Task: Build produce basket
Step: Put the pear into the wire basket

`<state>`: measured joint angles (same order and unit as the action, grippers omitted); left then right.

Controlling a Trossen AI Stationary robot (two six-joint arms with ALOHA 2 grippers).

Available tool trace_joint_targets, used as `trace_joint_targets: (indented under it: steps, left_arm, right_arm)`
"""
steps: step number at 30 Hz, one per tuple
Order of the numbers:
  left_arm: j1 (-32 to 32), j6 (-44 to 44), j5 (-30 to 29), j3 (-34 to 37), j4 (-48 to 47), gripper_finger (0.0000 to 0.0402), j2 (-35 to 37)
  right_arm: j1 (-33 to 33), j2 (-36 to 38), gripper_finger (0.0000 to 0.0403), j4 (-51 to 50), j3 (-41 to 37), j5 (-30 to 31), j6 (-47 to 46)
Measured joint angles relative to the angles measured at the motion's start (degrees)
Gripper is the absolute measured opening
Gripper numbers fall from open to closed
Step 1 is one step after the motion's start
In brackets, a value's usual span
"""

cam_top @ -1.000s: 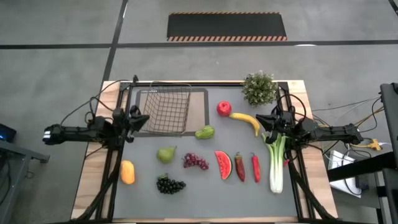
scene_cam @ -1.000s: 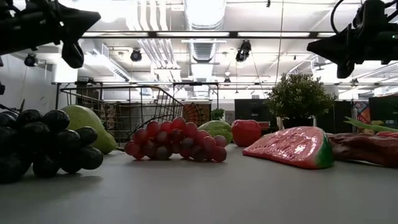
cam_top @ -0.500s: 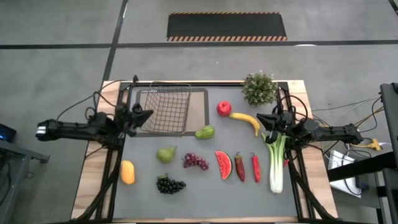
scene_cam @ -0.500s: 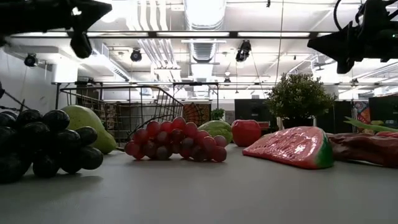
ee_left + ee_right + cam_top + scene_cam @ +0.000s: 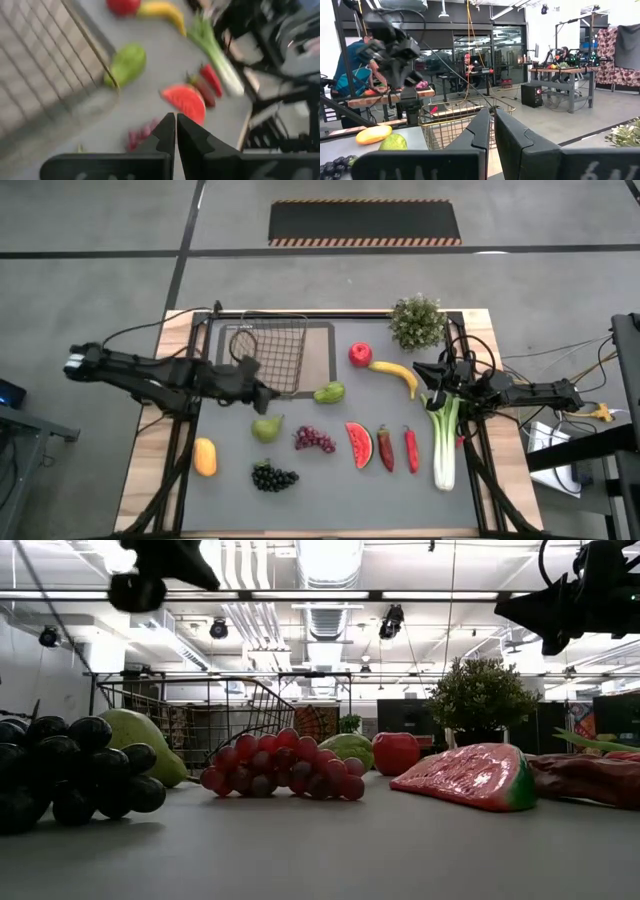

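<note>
1. While the basket (image 5: 273,356) sits empty at the table's back left, nothing is packed yet.
2. All produce lies loose in front: pear (image 5: 266,428), grapes (image 5: 314,440), watermelon (image 5: 359,444).
3. My left gripper (image 5: 262,392), fingers pressed together and empty, hovers above the pear.
4. My right gripper (image 5: 420,371), also closed, waits by the banana (image 5: 396,375).

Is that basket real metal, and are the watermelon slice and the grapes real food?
The basket looks like thin dark metal wire: an open see-through grid with a thin rim. The watermelon slice looks like moulded plastic or foam, with a glossy, bumpy red face. The red grapes appear plastic too, smooth and evenly shiny. Real fruit can't be ruled out from looks alone.
</note>
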<state>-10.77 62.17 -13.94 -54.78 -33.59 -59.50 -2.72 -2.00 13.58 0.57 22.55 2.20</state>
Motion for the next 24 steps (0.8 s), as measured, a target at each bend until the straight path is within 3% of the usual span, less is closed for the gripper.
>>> trace_joint_targets:
  steps: [5, 9, 20, 24]
  left_arm:
    - [-5.86, 7.10, 1.39, -12.56, -15.78, 0.0000, -11.43]
    - [-8.15, 10.87, 4.52, -18.92, -23.11, 0.0000, -18.14]
    - [-7.60, 11.01, 8.93, -19.93, -27.37, 0.0002, -27.20]
    - [-7.60, 11.04, 9.96, -19.90, -28.05, 0.0033, -27.30]
  right_arm:
    - [0.00, -0.04, 0.0018, -0.02, 0.00, -0.01, 0.00]
    - [0.00, -0.06, 0.0018, -0.06, -0.01, -0.03, -0.02]
    - [0.00, -0.04, 0.0018, -0.04, 0.01, -0.69, -0.13]
    - [0.00, -0.04, 0.0018, -0.04, 0.00, -2.60, -0.10]
